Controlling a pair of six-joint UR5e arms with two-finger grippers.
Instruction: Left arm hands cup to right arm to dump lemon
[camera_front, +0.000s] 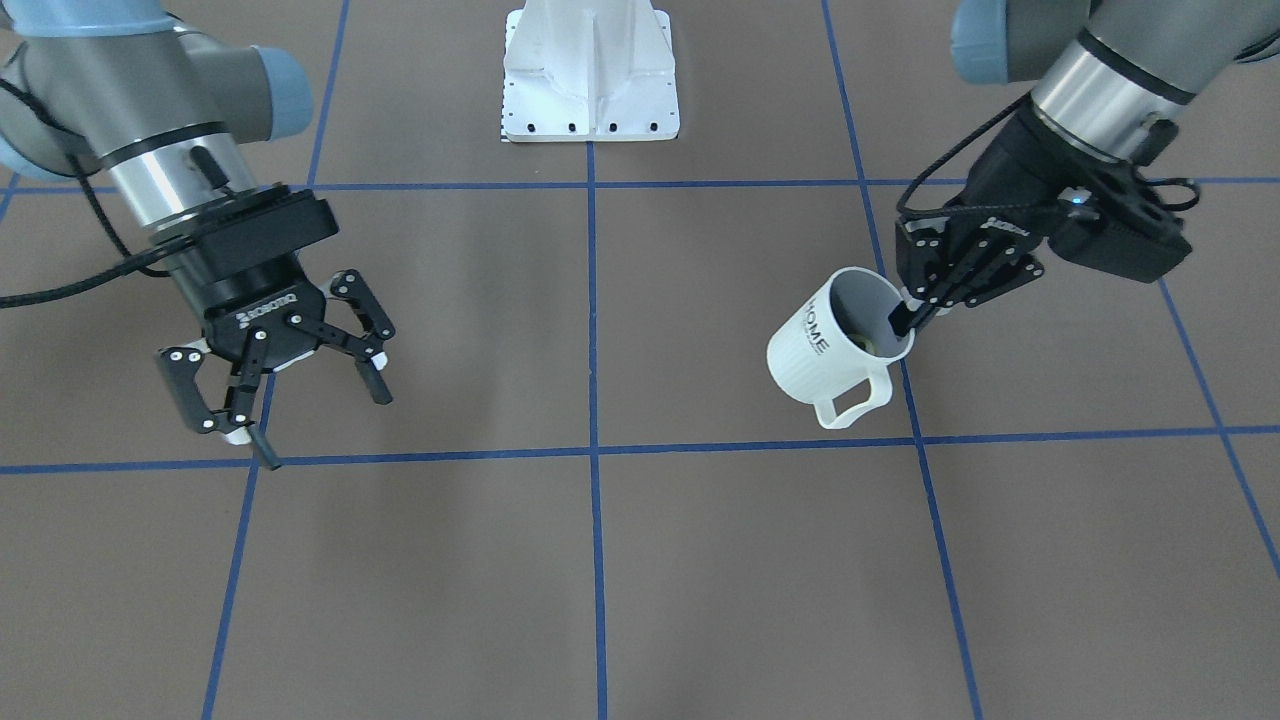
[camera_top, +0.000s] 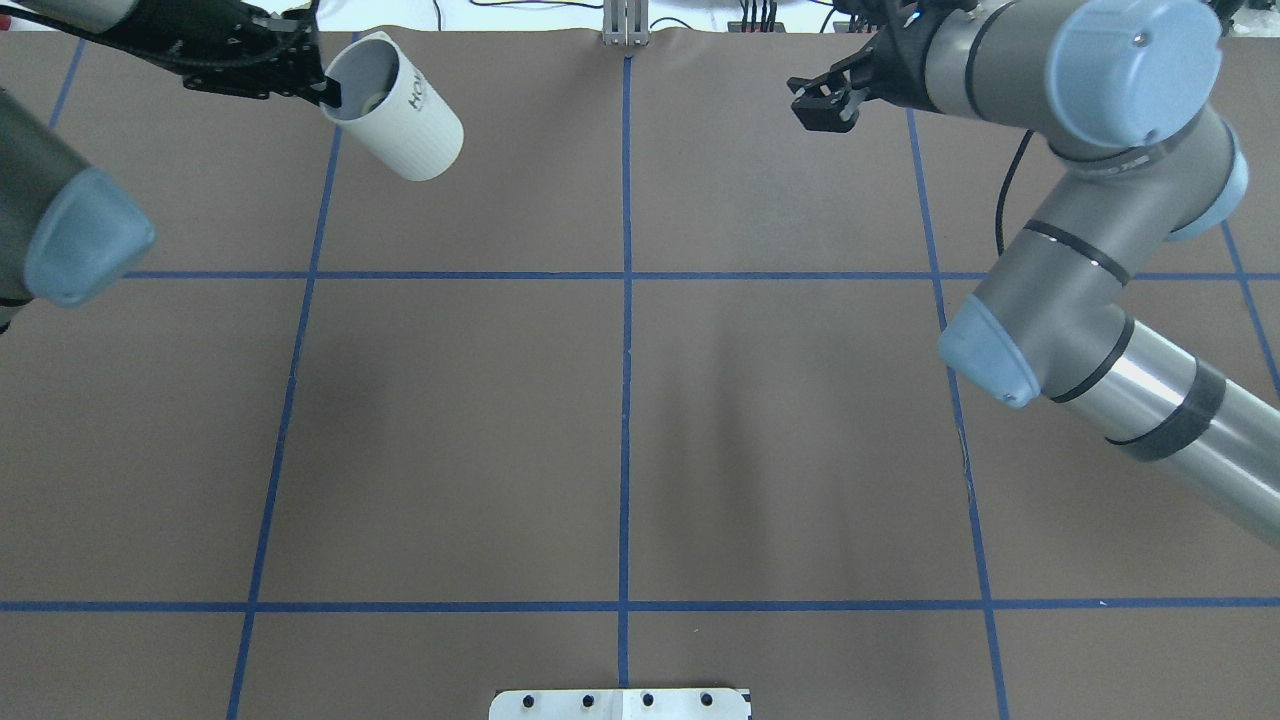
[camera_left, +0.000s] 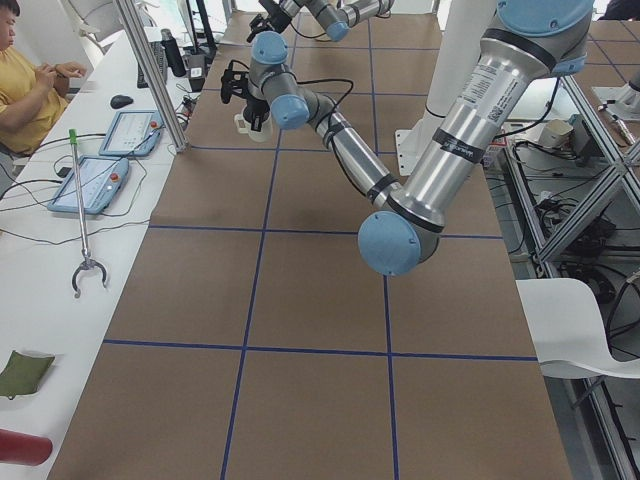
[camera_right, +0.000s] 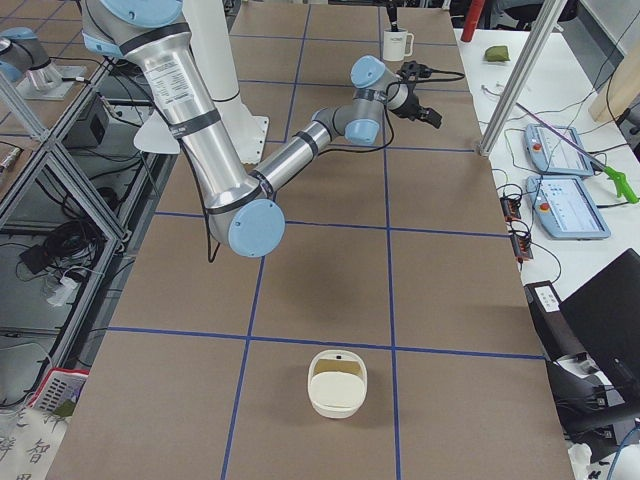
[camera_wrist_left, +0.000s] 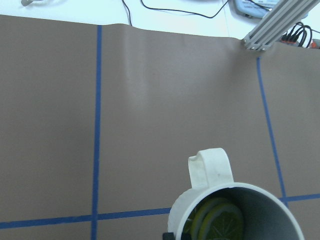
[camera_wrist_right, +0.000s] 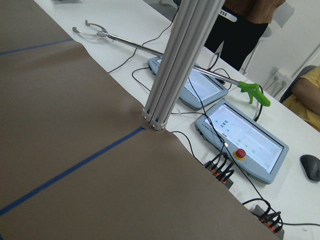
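Left pincer (camera_front: 908, 318) clamps the tilted cup (camera_front: 815, 350) at its rim; right pincer (camera_front: 325, 428) gapes.

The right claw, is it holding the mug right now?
No, the right claw hangs open and empty, while the left claw grips the mug by its rim.

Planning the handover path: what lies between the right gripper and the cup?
Nothing stands there: the front-facing view shows only bare table and one blue tape line between the right gripper and the cup.
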